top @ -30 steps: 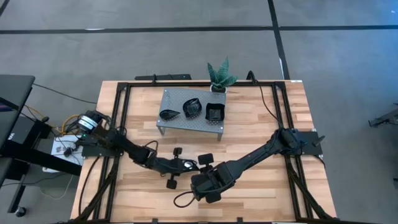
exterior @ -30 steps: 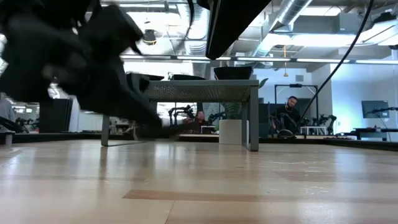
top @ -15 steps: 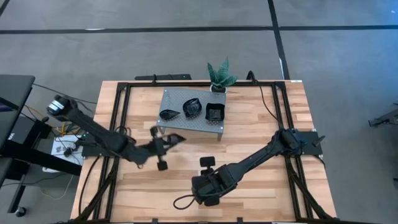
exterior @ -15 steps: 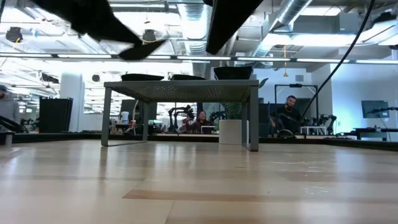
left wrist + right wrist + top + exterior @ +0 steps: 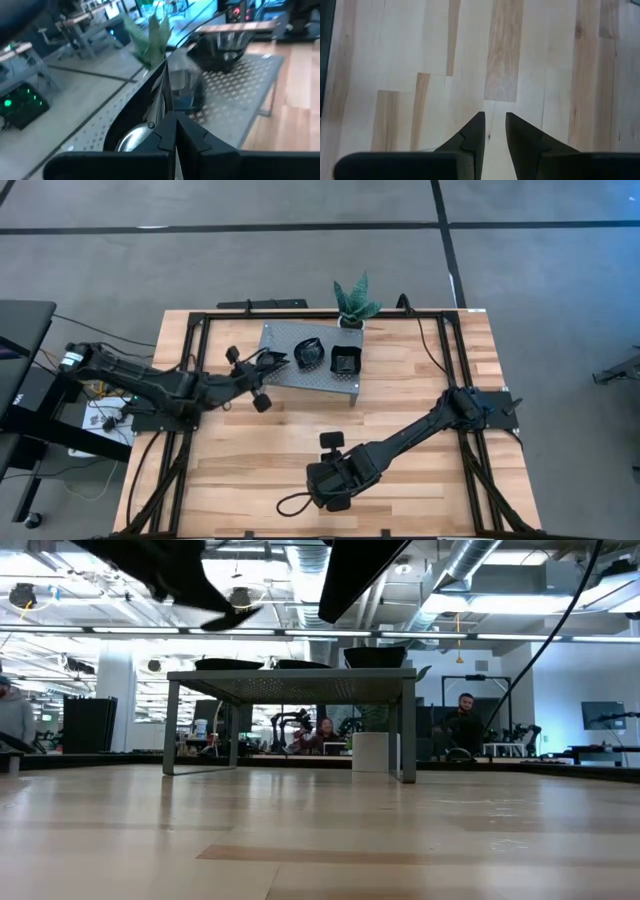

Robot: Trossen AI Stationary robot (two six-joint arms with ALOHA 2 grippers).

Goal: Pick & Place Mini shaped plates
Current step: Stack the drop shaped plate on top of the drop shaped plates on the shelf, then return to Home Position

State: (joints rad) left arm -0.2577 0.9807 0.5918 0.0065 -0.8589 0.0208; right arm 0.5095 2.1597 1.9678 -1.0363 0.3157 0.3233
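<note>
My left gripper (image 5: 264,365) is shut on a glossy black mini shaped plate (image 5: 276,359), which it holds above the left end of the grey perforated stand (image 5: 300,381). In the low view this plate (image 5: 232,618) hangs well over the stand's top (image 5: 300,682). On the stand rest a flat dish (image 5: 228,664), a leaf-shaped dish (image 5: 308,352) and a square dish (image 5: 345,361). My right gripper (image 5: 325,485) hovers open over bare wood near the table's near edge, with nothing between its fingers (image 5: 470,135). My left gripper pinches the plate's rim (image 5: 162,112) between its two fingers (image 5: 192,140). They come almost level from the table's left side. The plate is lifted clear of the stand and sits a little tilted, its free end higher.
A small green potted plant (image 5: 352,302) stands behind the stand at the far edge. Black frame rails (image 5: 190,370) run along the table's left, right and far sides. Open wood (image 5: 400,400) lies between the stand and my right arm. People sit in the room beyond (image 5: 465,720).
My left gripper has risen from the table's middle and swung toward the far left, tipping from pointing down to nearly level. It has carried the plate up clear of the table to above the stand's left end.
</note>
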